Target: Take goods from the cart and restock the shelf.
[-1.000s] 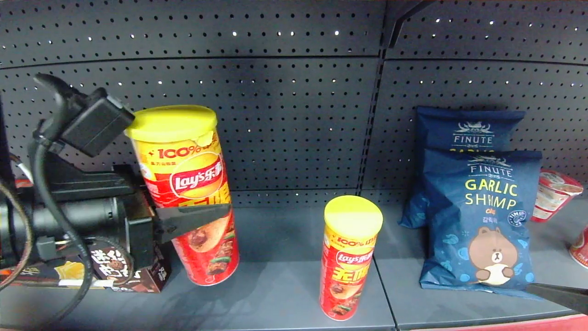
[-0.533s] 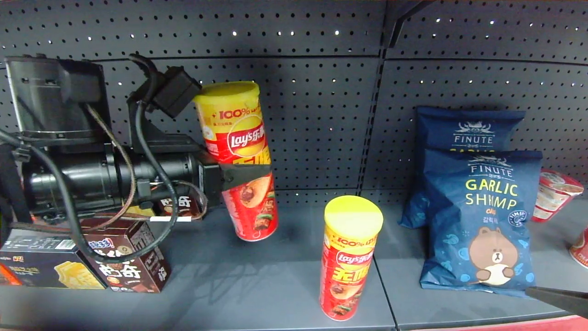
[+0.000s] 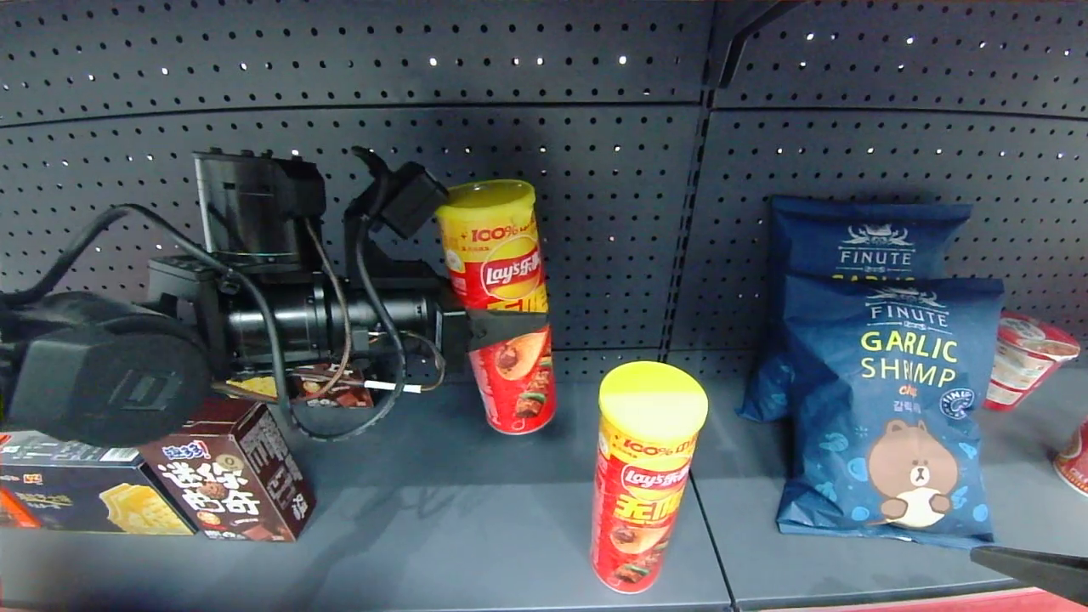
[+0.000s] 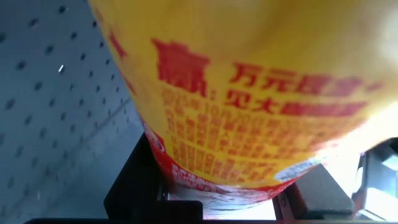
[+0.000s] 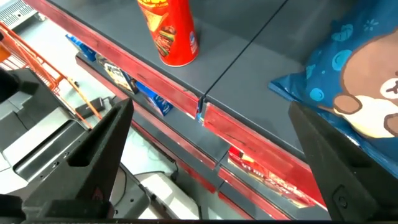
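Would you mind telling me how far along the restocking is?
Done: one chip can stands at the shelf front. In hand: the left gripper holds a second can farther back, not yet released. Left: releasing it; the right gripper is open, empty.

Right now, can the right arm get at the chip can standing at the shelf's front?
Probably yes: the right gripper is open and empty, with bare shelf between it and the can.

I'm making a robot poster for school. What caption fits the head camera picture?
The left jaws hold a chip can at the back of the shelf, behind a second can, beside blue snack bags.
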